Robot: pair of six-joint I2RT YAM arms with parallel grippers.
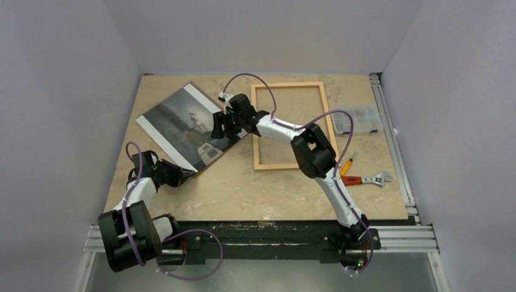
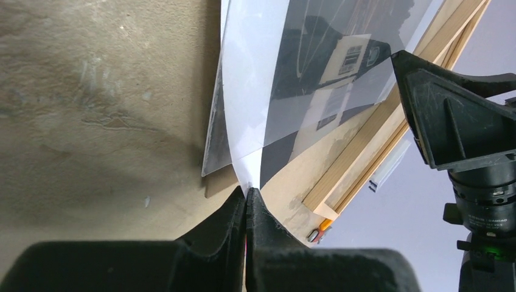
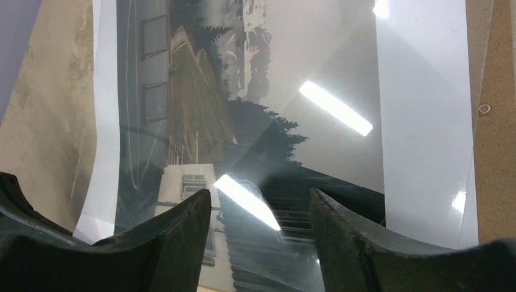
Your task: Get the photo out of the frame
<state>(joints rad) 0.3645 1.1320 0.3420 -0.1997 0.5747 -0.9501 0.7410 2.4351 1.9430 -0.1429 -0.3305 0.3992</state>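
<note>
On the left of the table (image 1: pixel 243 188), the photo (image 1: pixel 182 125) lies outside the empty frame (image 1: pixel 291 85). The left claw (image 2: pixel 246 194) pinches its white corner, probably to lift it. The right claw (image 3: pixel 261 204) hangs above it, fingers apart.

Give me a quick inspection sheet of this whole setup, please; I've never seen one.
Surface: beige stone-look table.
Job's things: photo lies outside the frame, which sits empty beside it; brown backing board shows at the photo's edge.
Clutter: clear plastic box, wrench and orange tool, right of the frame.
Grippers: left gripper shut on the photo's corner; right gripper open over the photo.
Cables: purple cables loop along both arms.
Surroundings: plain grey walls; metal rail.
</note>
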